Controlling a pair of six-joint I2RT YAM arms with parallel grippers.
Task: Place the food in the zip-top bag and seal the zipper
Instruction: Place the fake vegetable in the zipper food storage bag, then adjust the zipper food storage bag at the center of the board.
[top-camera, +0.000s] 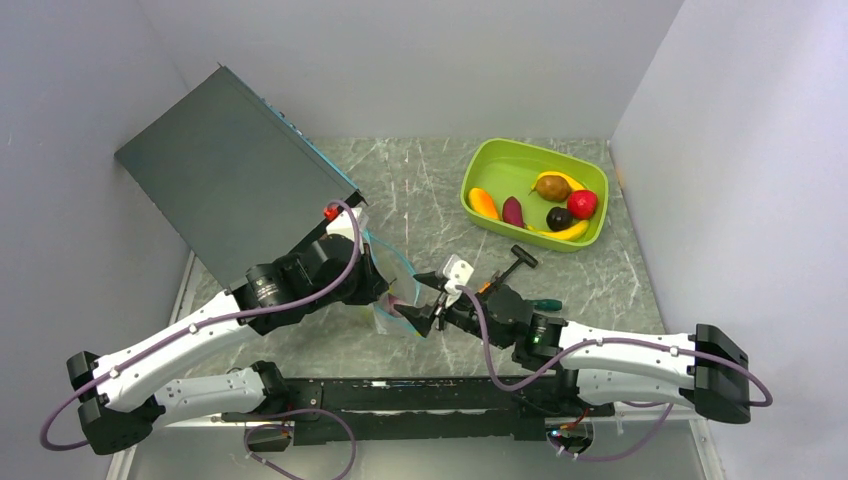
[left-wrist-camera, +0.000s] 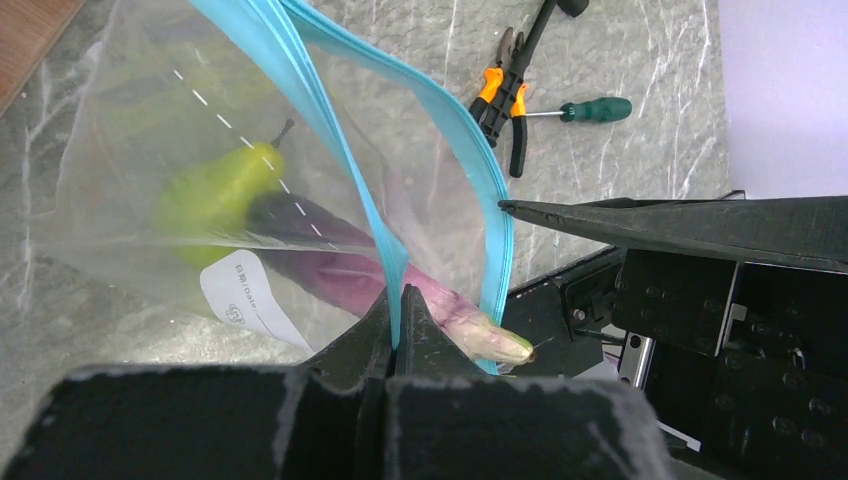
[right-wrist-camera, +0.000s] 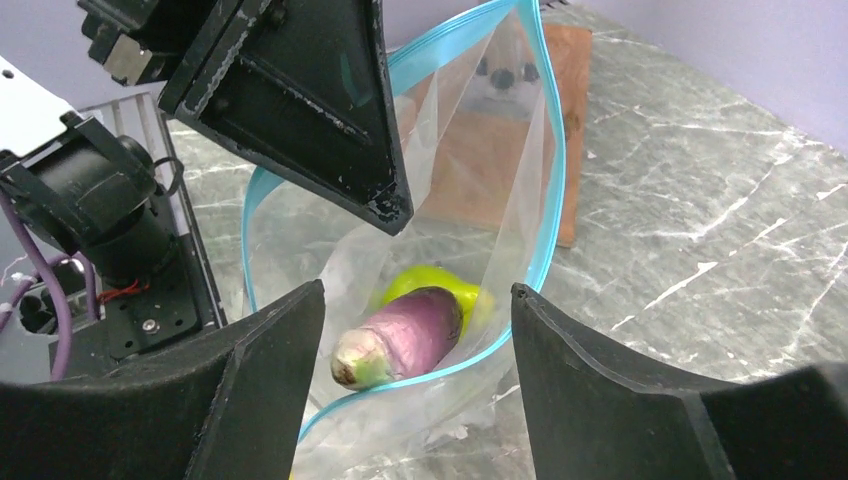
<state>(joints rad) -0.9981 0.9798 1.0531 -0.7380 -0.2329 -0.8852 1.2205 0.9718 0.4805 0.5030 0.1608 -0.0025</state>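
Note:
The clear zip-top bag (top-camera: 398, 283) stands open between my grippers. My left gripper (left-wrist-camera: 398, 300) is shut on one side of its blue-green zipper (left-wrist-camera: 330, 130) and holds that edge up. A purple toy vegetable (right-wrist-camera: 405, 335) lies in the bag's mouth, its pale tip at the opening, with a green fruit (right-wrist-camera: 435, 282) behind it. Both show through the plastic in the left wrist view, the purple one (left-wrist-camera: 340, 270) and the green one (left-wrist-camera: 215, 190). My right gripper (right-wrist-camera: 417, 295) is open and empty, its fingers either side of the bag's mouth.
The lime-green tray (top-camera: 480, 165) at the back right holds an orange piece (top-camera: 483, 203), a purple piece (top-camera: 513, 211), a brown pear (top-camera: 551, 187), a dark plum (top-camera: 559, 218), a red fruit (top-camera: 582, 204) and yellow bananas (top-camera: 570, 231). Pliers (left-wrist-camera: 503, 100) and a screwdriver (left-wrist-camera: 590, 110) lie near the right arm. A grey box (top-camera: 230, 170) stands at the back left.

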